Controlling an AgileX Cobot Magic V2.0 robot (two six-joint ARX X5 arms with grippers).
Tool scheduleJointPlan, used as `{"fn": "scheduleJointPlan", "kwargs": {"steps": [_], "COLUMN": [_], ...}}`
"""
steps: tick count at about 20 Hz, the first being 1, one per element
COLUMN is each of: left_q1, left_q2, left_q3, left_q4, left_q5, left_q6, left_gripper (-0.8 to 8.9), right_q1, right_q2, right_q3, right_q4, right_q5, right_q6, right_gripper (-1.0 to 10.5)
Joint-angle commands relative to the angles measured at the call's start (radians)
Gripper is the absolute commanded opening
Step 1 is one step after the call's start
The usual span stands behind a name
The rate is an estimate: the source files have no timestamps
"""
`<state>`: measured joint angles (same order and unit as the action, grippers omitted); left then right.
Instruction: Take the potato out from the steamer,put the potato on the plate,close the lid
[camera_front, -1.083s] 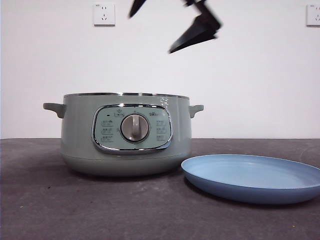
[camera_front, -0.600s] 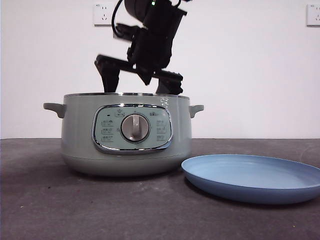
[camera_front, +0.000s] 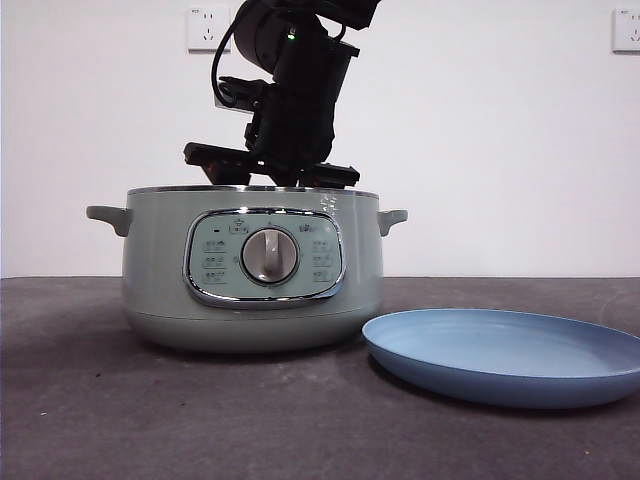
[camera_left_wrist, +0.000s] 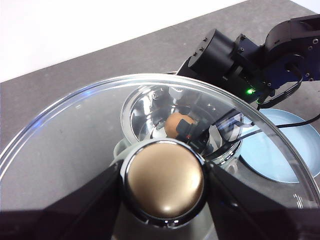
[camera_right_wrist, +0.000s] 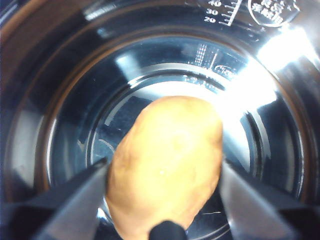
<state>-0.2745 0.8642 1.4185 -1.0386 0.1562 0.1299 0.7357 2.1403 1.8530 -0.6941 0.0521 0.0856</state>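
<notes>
Potato (camera_right_wrist: 167, 165) sits dead centre between the right gripper's (camera_right_wrist: 165, 185) jaws, down in the shiny bowl of the steamer (camera_front: 252, 270). Its long axis runs away from the wrist, across the line of the jaws, so they bracket its narrow waist. Those jaws are spread, one just beside each flank, with nothing clamped yet; whether they touch the skin I can't tell. A simple squeeze looks like all that's needed. This arm is clearly the nearer one.

The left gripper (camera_left_wrist: 162, 182) hangs well above, clenched on the knob of the lid (camera_left_wrist: 60, 145), holding the glass off the pot.

From the front, only a dark arm dips behind the rim; the potato is hidden. The plate (camera_front: 505, 355) waits just beside the steamer, bare.
</notes>
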Motion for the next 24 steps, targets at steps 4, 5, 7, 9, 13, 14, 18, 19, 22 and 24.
{"fn": "scheduleJointPlan", "kwargs": {"steps": [4,5,7,9,13,14,18,19,22,24], "left_q1": [0.001,0.001,0.001,0.001,0.0,0.0,0.0,-0.001,-0.002,-0.003], "left_q2": [-0.011,-0.01,0.0,0.019,0.064,0.076,0.106,0.109,0.124,0.132], "left_q3": [0.009,0.009,0.009,0.009,0.009,0.009,0.009,0.009,0.009,0.009], "left_q4": [0.046,0.051,0.074,0.098,0.137,0.15,0.185,0.19,0.203,0.206], "left_q5": [0.006,0.007,0.01,0.037,0.072,0.091,0.112,0.114,0.127,0.14], "left_q6": [-0.003,-0.003,-0.002,-0.001,0.005,0.005,0.005,0.005,0.005,0.005], "left_gripper": [-0.09,-0.09,-0.09,-0.09,-0.09,-0.09,-0.09,-0.09,-0.09,-0.09], "right_q1": [0.005,0.005,0.005,0.002,-0.003,-0.003,-0.025,-0.035,-0.08,-0.116], "right_q2": [-0.048,-0.098,-0.216,-0.338,-0.496,-0.522,-0.627,-0.654,-0.76,-0.811], "right_q3": [0.002,0.002,0.002,0.002,-0.001,-0.008,-0.146,-0.208,-0.44,-0.598], "right_q4": [0.012,0.004,-0.056,-0.175,-0.357,-0.378,-0.376,-0.355,-0.241,-0.152], "right_q5": [0.005,0.006,0.007,0.036,0.09,0.091,0.137,0.137,0.13,0.128], "right_q6": [-0.016,-0.026,-0.036,-0.053,-0.082,-0.084,-0.072,-0.062,-0.049,-0.049], "right_gripper": [-0.2,-0.2,-0.2,-0.2,-0.2,-0.2,-0.2,-0.2,-0.2,-0.2]}}
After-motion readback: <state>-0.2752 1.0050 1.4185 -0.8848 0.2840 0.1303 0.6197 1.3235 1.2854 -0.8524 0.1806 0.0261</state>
